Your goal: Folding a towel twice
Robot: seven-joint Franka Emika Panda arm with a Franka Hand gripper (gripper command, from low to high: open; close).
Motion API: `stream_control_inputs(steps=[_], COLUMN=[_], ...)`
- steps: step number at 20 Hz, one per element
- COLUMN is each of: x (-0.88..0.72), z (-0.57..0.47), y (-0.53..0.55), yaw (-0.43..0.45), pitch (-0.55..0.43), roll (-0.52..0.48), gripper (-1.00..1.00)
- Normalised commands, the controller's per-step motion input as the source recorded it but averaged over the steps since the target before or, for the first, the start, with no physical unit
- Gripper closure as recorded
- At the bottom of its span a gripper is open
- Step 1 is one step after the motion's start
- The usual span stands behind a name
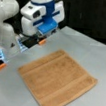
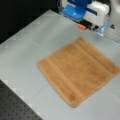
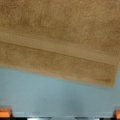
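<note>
Towel point(image 1: 56, 81), orange-brown and softly napped, lies spread flat in a single layer on the pale grey worktop point(image 1: 98, 55), with no fold in it yet. It is roughly square and sits turned like a diamond in both front views point(image 2: 78, 68), one corner pointing toward the robot. Faint woven bands run parallel to two opposite edges, a little way in from each. The edges look straight and the cloth shows no wrinkles or lifted corners.

From the wrist view, the towel point(image 3: 60, 32) fills the upper part of the picture, one woven band crossing it on a slant, and its near edge ends in a corner at the right; bare worktop point(image 3: 60, 97) lies below that edge.

Above and beyond the towel's robot-side corner hangs the claw point(image 1: 45, 34), clear of the cloth and holding nothing. Its two orange-tipped fingers point(image 1: 42, 41) stand far apart, so the claw is spread wide; in the wrist view the orange tips point(image 3: 5, 112) show only at the two bottom corners, with open worktop between them. In a front view the claw's white and blue head point(image 2: 83, 10) sits just past the towel's far corner, one orange tip showing beneath it.
</note>
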Motion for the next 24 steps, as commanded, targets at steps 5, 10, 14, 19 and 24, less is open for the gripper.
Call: stream_control_inputs(steps=[5, 10, 14, 19, 24], x=[0.25, 0.53, 0.68, 0.71, 0.82], z=[0.06, 0.05, 0.12, 0.17, 0.13], y=[0.01, 0.08, 0.12, 0.12, 0.09], yaw=[-0.358, -0.415, -0.31, -0.293, -0.309], pitch=[0.226, 0.232, 0.206, 0.227, 0.35], roll=[0.103, 0.087, 0.102, 0.105, 0.048], gripper=[-1.0, -1.0, -1.0, -1.0, -1.0])
